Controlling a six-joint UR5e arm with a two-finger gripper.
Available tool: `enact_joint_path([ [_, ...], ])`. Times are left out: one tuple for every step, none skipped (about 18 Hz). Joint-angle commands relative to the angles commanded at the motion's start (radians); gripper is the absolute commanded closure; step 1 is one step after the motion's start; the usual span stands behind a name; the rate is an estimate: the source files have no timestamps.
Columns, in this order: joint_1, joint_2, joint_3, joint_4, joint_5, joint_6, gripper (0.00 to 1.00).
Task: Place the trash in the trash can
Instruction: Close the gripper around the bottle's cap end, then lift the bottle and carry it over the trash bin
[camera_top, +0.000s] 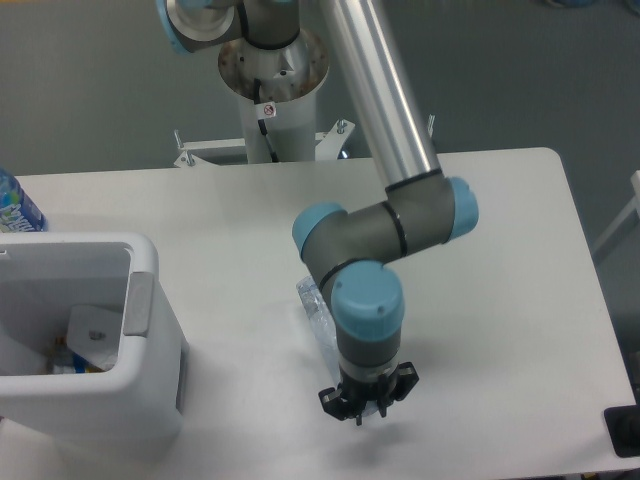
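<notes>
Your arm hid most of the crushed clear plastic bottle at the black two-finger gripper's eleven o'clock on the white table; whether its jaws were clenched, I cannot tell.

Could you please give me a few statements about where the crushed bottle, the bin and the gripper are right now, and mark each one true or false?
1. The crushed clear bottle lies on the table, partly hidden behind the arm. True.
2. The white trash can stands at the table's right edge. False: it stands at the left of the picture.
3. The gripper hangs over the trash can's opening. False: it points down at bare tabletop, to the right of the can.
4. A blue-labelled bottle shows at the far left edge, behind the trash can. True.
5. The trash can is empty. False: some items already lie inside it.
</notes>
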Motion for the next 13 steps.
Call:
enact_joint_path([
  [0.011, 0.031, 0.005, 0.0, -0.041, -0.005, 0.71],
  [0.02, 0.058, 0.018, 0.002, -0.084, -0.005, 0.71],
  [0.026, 0.078, 0.046, 0.002, -0.135, -0.006, 0.71],
  [0.034, 0.094, 0.075, 0.002, -0.192, -0.006, 0.71],
  [0.044, 0.111, 0.098, 0.003, -0.244, -0.006, 0.71],
  [0.054, 0.131, 0.115, 0.011, -0.293, -0.006, 0.71],
  [0.061, 0.144, 0.13, 0.023, -0.331, -0.009, 0.71],
  [0.068, 0.152, 0.149, 0.031, -0.358, -0.029, 0.71],
  [0.069, 0.158, 0.166, 0.038, -0.37, -0.055, 0.71],
  [0.069, 0.164, 0.181, 0.038, -0.375, -0.073, 0.71],
  [0.066, 0.175, 0.189, 0.038, -0.376, -0.08, 0.71],
  [0.061, 0.187, 0.189, 0.038, -0.376, -0.081, 0.71],
  [0.057, 0.192, 0.189, 0.038, -0.376, -0.081, 0.71],
])
